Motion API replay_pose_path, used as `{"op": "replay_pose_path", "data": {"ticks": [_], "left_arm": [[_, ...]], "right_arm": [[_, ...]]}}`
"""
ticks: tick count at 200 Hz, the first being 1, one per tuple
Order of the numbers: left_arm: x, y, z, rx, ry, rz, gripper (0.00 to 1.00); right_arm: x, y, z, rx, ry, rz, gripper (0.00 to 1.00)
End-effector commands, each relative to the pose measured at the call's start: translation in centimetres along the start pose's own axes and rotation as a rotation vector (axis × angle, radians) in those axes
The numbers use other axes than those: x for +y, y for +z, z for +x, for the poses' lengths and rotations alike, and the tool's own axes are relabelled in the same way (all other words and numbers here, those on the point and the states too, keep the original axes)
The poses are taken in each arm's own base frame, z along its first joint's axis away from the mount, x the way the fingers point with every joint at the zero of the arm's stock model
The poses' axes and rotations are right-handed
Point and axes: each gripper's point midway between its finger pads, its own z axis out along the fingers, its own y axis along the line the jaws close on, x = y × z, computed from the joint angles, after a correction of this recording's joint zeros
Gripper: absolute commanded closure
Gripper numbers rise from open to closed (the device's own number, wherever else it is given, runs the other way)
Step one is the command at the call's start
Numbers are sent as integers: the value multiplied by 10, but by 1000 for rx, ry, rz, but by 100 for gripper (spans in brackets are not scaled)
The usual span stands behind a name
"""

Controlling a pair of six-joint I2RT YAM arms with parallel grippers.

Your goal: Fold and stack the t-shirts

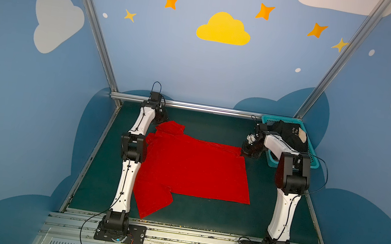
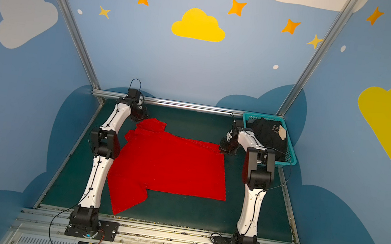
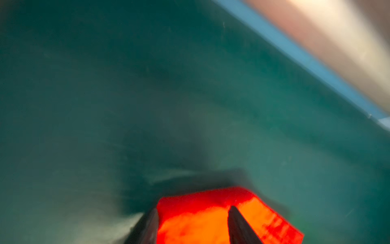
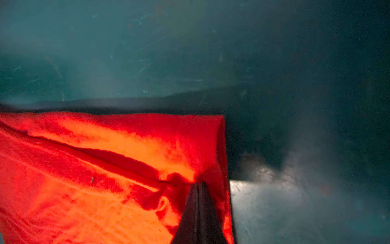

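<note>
Cloth sits between the two fingers of my left claw (image 3: pixel 193 211). The jaws stand partly apart, astride the tip of the far sleeve of the plain bright red t-shirt (image 1: pixel 190 168) of soft cloth, and through the blur I cannot say that they press it. That sleeve is doubled over on itself just under this claw, which I judge is why I came down here: it has to be pulled out straight before any fold will lie true. From this claw the red t-shirt spreads flat on the dark green table mat (image 1: pixel 202 214) towards my other claw, its second sleeve lying well back beside my left arm's base. My right claw (image 4: pixel 198 186) is fully closed, fingers pinched together on the far hem corner of the same shirt, with a small pucker of cloth gathered at the tips. Held at both ends of its far edge, the shirt can be drawn taut and that whole edge carried over in one piece, I reckon. Just beyond my right claw, on its outer side, stands the teal plastic lattice basket (image 1: pixel 312 158) with a crumpled black t-shirt (image 1: pixel 287 135), pale-lettered and beige-patched, inside, kept off the mat so I have room to fold.
</note>
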Motion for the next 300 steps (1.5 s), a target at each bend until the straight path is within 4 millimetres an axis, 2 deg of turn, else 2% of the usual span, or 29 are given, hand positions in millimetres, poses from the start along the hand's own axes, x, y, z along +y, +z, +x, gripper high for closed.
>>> {"op": "replay_pose_path", "data": {"ticks": [1,31,74,116,138,159,188,231,273,300], "left_arm": [[2,6,17,62,10,-4,67],[0,-2,7,22,31,-23,95],[-18,-32,-16,-66,75,8,95],[-46,-88,-36,-161,139,59,95],[-54,-116,-34,-173,174,71,95],[-54,-130,-20,-147,209,59,95],[-38,-143,4,-145,225,4,95],[-34,-170,45,-193,205,57,95],[-27,-181,90,-192,212,35,95],[-13,-194,103,-257,186,-10,95]], "right_arm": [[3,-2,3,15,-12,1,100],[3,-3,5,14,-11,1,100],[4,-6,5,9,-14,0,100],[6,-11,5,-3,-18,-4,100],[7,-14,6,-7,-22,-7,100],[7,-15,8,-10,-23,-13,100],[9,-15,12,-5,-25,-24,100],[9,-15,18,-2,-33,-30,100],[7,-18,24,-6,-40,-17,100],[6,-17,26,-3,-41,-13,100]]}}
